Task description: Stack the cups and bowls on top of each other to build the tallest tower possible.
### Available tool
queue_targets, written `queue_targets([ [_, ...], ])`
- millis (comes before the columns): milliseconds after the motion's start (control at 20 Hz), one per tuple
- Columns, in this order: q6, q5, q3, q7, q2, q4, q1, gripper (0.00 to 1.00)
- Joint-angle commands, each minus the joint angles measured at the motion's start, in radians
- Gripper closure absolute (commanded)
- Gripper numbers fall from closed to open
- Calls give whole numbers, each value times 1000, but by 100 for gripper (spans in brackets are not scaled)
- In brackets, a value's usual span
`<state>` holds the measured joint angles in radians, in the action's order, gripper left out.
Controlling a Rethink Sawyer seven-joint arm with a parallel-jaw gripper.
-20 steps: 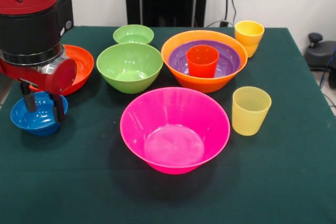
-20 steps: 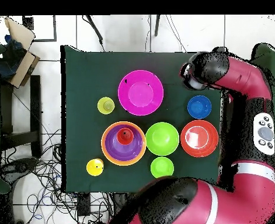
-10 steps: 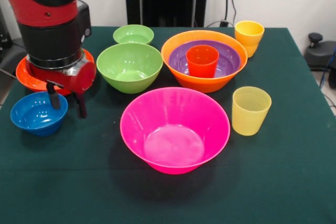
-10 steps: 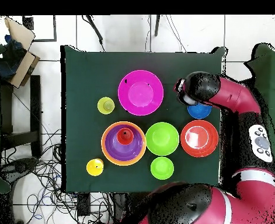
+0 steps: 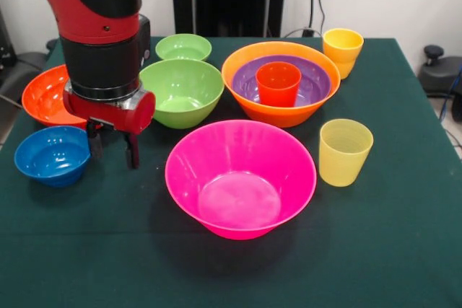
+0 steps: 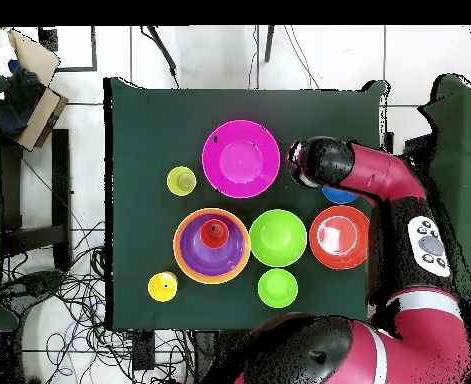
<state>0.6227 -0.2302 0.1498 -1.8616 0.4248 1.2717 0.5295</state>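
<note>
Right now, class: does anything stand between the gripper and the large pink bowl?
Nothing visible does. The open, empty gripper hangs over bare cloth between the small blue bowl and the large pink bowl.

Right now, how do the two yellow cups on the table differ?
The paler yellow cup is translucent and stands at the near side, right of the pink bowl. The deeper yellow cup looks opaque and stands farther back, beside the orange bowl. Both stand upright, empty, alone on the green cloth.

Gripper (image 5: 112,151): moved right in the front view, off the small blue bowl (image 5: 50,155), now beside it, empty.
Red-orange bowl (image 5: 49,96): uncovered.
</note>
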Motion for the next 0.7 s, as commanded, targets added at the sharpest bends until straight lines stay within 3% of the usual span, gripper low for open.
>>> queue_targets([
  [50,-71,-125,30,88,0,73,-36,0],
  [700,-93,-169,-23,19,4,76,-71,0],
])
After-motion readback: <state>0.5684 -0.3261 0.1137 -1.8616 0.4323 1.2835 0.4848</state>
